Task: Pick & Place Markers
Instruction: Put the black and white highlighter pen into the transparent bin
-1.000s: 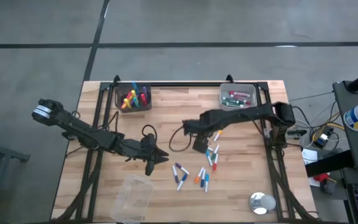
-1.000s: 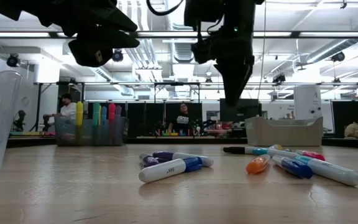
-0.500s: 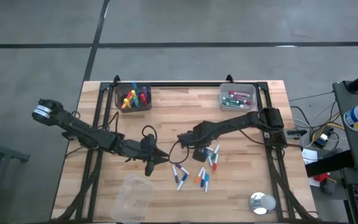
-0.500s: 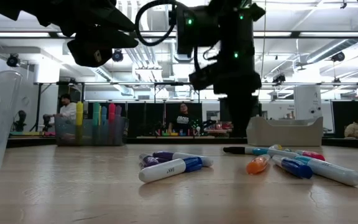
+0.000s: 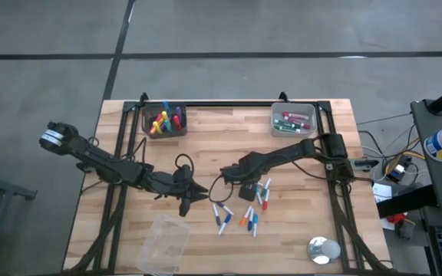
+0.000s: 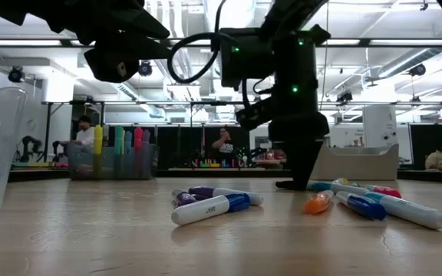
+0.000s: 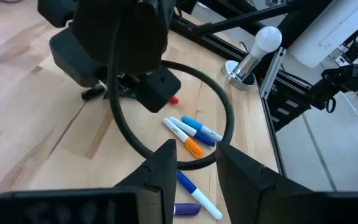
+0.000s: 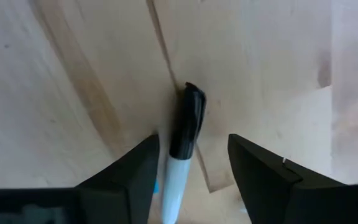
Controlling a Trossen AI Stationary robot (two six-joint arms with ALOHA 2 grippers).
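Note:
Several markers (image 5: 245, 216) in mixed colours lie loose on the wooden table near its middle and show close up in the low view (image 6: 213, 205). My right gripper (image 5: 249, 193) points straight down at the table, open. Its fingers stand on either side of a white marker with a black cap (image 8: 184, 134), which lies flat on the wood (image 6: 288, 185). I cannot tell whether a finger touches it. My left gripper (image 5: 199, 196) hangs above the table to the left of the markers, open and holding nothing (image 7: 197, 158).
Two bins stand at the table's far edge: a left one (image 5: 165, 121) with upright markers and a right one (image 5: 293, 120) with markers lying in it. A clear plastic container (image 5: 163, 241) sits near the front edge and a bulb on a metal base (image 5: 323, 249) at the front right.
My right gripper has come down to the table top and a little toward the near edge, ending astride the black-capped marker. The markers have kept still.

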